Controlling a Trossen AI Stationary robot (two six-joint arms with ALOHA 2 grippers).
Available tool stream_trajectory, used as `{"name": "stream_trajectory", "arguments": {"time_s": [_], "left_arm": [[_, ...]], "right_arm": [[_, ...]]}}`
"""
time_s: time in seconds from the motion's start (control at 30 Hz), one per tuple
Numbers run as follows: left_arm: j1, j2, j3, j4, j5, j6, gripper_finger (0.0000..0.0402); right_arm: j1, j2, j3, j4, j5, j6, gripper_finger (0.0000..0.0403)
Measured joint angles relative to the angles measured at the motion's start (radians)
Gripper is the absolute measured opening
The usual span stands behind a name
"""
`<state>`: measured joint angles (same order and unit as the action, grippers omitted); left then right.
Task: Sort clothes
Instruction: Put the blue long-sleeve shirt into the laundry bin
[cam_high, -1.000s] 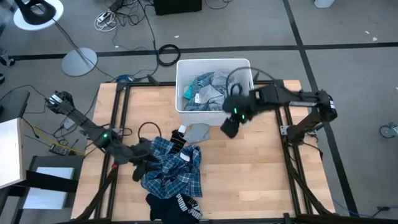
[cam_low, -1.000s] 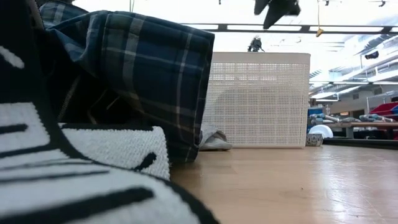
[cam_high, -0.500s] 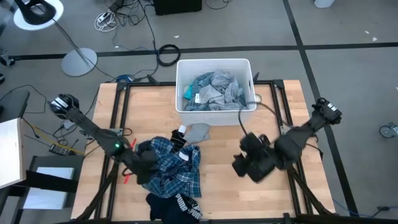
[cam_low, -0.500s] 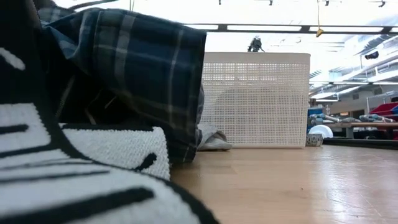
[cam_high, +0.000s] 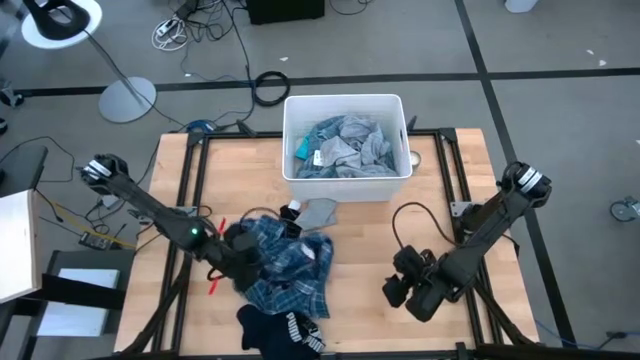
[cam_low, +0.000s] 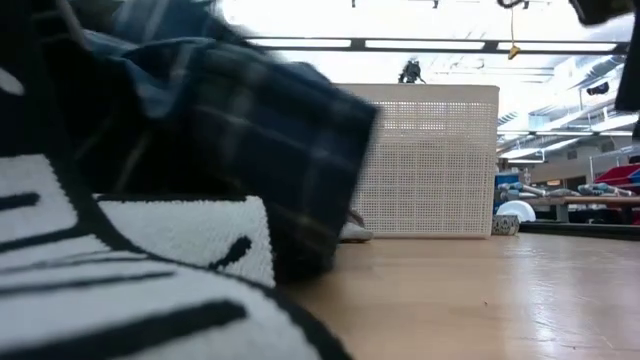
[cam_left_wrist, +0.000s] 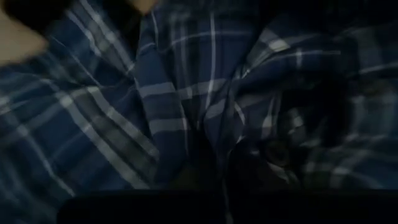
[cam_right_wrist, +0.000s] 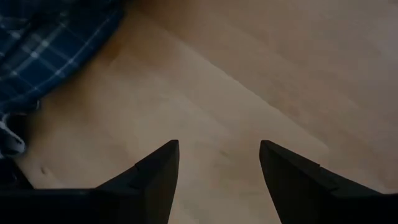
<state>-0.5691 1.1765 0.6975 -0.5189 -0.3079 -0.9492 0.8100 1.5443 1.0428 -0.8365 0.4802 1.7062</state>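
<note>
A blue-and-white plaid shirt (cam_high: 290, 265) lies bunched on the table's near left part; it fills the left wrist view (cam_left_wrist: 199, 93) and looms in the low view (cam_low: 250, 150). My left gripper (cam_high: 243, 265) is shut in the shirt's left side. A navy item with white stripes (cam_high: 282, 330) lies at the near edge, under the shirt's near hem. A grey sock (cam_high: 318, 212) lies flat in front of the white bin (cam_high: 345, 175), which holds grey clothes and a turquoise bit (cam_high: 303, 150). My right gripper (cam_right_wrist: 217, 168) hangs open over bare wood, right of the shirt. My left gripper is shut on bunched folds of the plaid shirt (cam_left_wrist: 186, 155) at its left side, coming in slanting down from the table's left. The cloth hides the fingertips, so I cannot tell how many layers are held. The shirt still rests on the table.
The bin stands at the far middle of the table. Red parts of my left arm show left of the shirt. Bare wood (cam_high: 360, 240) stretches between shirt and right arm. Black frame rails (cam_high: 185, 200) run along both table sides.
My right gripper has swung from above the bin toward the near edge and down, staying open. My left gripper has pushed rightward into the plaid shirt and shut on it; the shirt's left part has bunched and shifted toward the right.
</note>
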Motion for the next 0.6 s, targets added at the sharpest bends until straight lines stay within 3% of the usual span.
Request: {"name": "stream_trajectory", "arguments": {"time_s": [0.23,0.4,0.6], "left_arm": [[0.072,-0.059,0.350,-0.209,-0.148,0.046,0.0003],[0.136,-0.038,0.606,-0.167,-0.213,0.179,0.0002],[0.249,0.083,0.884,-0.111,-0.272,0.397,0.0001]], "right_arm": [[-0.001,-0.079,-0.161,0.246,-0.010,-0.168,0.0224],[-0.001,-0.189,-0.308,0.394,-0.005,-0.262,0.0224],[-0.001,-0.330,-0.443,0.471,-0.004,-0.330,0.0224]]}}
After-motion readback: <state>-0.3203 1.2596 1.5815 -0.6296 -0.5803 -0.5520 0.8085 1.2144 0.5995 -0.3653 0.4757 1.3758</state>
